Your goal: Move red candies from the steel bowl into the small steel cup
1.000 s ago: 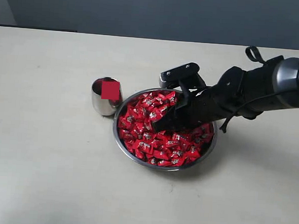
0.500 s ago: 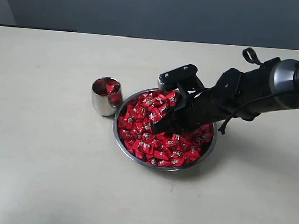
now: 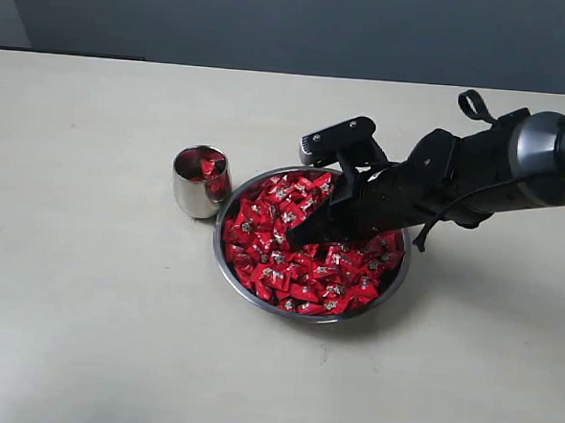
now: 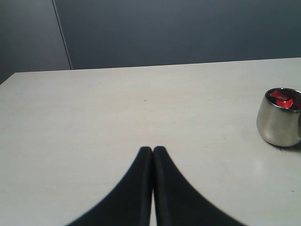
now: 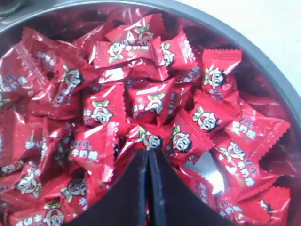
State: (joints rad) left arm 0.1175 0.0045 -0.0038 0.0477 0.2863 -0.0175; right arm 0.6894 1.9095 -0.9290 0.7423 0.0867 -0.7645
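Note:
The steel bowl [image 3: 232, 276] holds a heap of red candies [image 3: 279, 264], seen close up as red candies [image 5: 99, 110] inside the bowl's rim [image 5: 263, 52]. My right gripper [image 3: 297, 239] reaches down into the heap from the right. In its wrist view the right gripper [image 5: 148, 151] is shut, its tips together among the red candies [image 5: 149, 138]. The small steel cup [image 3: 200, 181] stands just left of the bowl with red candies inside. My left gripper [image 4: 153, 149] is shut and empty above bare table, with the cup [image 4: 281, 117] off to one side.
The pale table [image 3: 86, 286] stretches wide on every side of the bowl and cup. A dark wall [image 3: 275, 19] runs along the table's far edge. The right arm [image 3: 477, 171] lies across the bowl's right rim.
The right gripper's fingers have closed among the candies; they stood apart a second ago. The arm has barely shifted. Cup and bowl stay where they were.

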